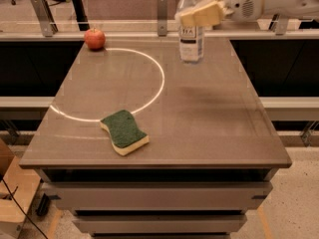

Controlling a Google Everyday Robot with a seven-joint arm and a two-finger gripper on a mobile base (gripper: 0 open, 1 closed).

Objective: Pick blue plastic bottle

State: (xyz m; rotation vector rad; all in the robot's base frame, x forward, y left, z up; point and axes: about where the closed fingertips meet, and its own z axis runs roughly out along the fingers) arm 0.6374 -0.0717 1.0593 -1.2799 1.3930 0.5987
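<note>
You have the gripper (198,13) near the far edge of the counter (209,128), toward the right, fingers closed on the bottle (191,46) just under its cap. The apple (94,38) sits at the far left corner, the sponge (124,132) near the front edge, with bare counter between them.

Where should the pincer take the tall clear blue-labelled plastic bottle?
Around the shoulder above the label, coming in from the right: the tall clear blue-labelled plastic bottle is upright and slim there, and the pincer grips it at that spot.
</note>
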